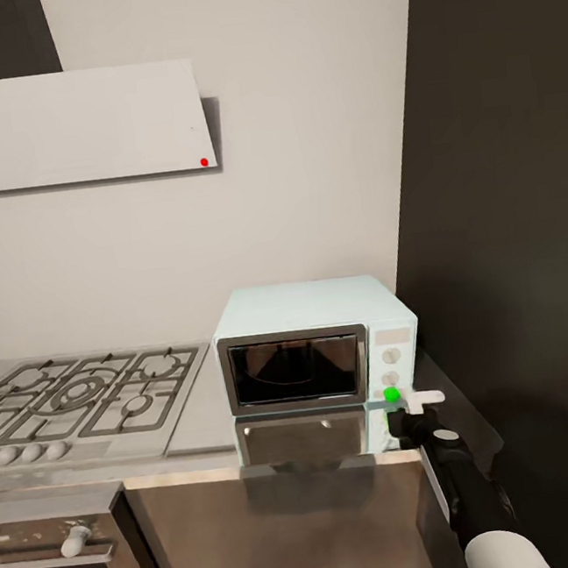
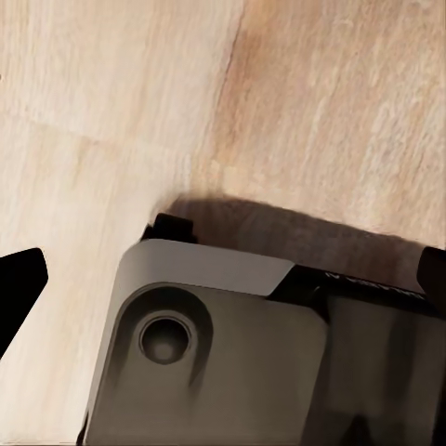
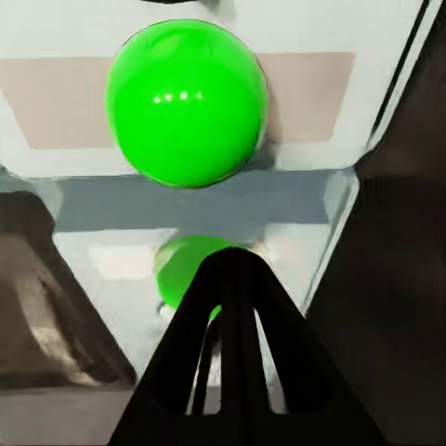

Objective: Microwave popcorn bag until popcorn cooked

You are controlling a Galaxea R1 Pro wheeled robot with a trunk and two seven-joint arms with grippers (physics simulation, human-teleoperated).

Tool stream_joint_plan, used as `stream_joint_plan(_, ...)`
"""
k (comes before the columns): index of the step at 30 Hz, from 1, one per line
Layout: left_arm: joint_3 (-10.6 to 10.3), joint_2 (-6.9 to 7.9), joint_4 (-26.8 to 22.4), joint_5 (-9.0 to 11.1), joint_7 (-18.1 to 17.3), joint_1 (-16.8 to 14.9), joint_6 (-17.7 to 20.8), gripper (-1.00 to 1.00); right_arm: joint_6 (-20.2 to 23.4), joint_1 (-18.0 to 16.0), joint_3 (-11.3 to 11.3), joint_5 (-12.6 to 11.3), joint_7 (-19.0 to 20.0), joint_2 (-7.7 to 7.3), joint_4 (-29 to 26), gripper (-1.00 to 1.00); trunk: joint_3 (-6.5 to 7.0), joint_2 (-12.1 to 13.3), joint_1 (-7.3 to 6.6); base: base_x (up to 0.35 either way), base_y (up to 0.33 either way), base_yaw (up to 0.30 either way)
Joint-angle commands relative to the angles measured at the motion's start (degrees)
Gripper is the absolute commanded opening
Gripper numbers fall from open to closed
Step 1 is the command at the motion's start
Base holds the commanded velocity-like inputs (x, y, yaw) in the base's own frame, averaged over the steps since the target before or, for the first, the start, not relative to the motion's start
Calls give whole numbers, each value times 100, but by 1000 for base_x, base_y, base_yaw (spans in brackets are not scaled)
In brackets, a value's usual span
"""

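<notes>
right gripper (image 1: 403, 418) pressed together, seemingly just at the microwave (image 1: 315, 342) panel's green light (image 3: 186, 102)

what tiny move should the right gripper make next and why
Probably a short move back away from the round light. The right gripper sits just below and in front of that green light at the bottom of the microwave control panel. In the right wrist view its fingers are closed together, aimed at it. The door looks shut, and the heat seems already started.
</notes>
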Motion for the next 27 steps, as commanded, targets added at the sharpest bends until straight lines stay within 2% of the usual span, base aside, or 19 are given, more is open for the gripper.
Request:
stream_joint_plan(1, -48, -1, 6, 59, -24, -4, -14, 100, 22, -5, -22, 64, 53, 8, -20, -100, -8, -6, -3, -342, 0, 0)
stream_joint_plan(9, -48, -44, 6, 59, -22, -4, -13, 100, 178, -5, -1, 96, 74, 32, -502, -100, -8, -6, -3, -345, 0, 0)
stream_joint_plan(13, -48, -44, 6, 59, -23, -4, -13, 100, 552, 17, -1, 93, 78, 53, -911, -100, -8, -6, -3, -345, 0, 0)
stream_joint_plan(15, -48, -44, 6, 59, -24, -4, -13, 100, 910, 150, 17, 89, 79, 57, -1287, -100, -8, -6, -3, -345, 0, 0)
stream_joint_plan(17, -48, -40, 6, 59, -24, -4, -13, 100, 1146, 228, 23, 84, 79, 63, -1439, -100, -8, -6, -3, -345, 0, 0)
stream_joint_plan(20, -49, -42, 6, 59, -26, -4, -13, 100, 1396, 325, 25, 71, 70, 67, -1361, -100, -8, -6, -3, -345, 0, 0)
stream_joint_plan(22, -50, -44, 6, 56, -26, -4, -13, 100, 1389, 642, 18, 105, 67, 27, -1093, -100, -8, -6, -3, -345, 0, 0)
stream_joint_plan(24, -52, -44, 6, 56, -26, -4, -13, 100, 1294, 1023, 7, 86, 68, 8, -955, -100, -8, -6, -3, -345, 0, 0)
stream_joint_plan(27, -48, -38, 6, 56, -26, -4, -13, 100, 966, 1235, 2, 64, 61, 1, -426, -100, -8, -6, -3, -289, 0, 0)
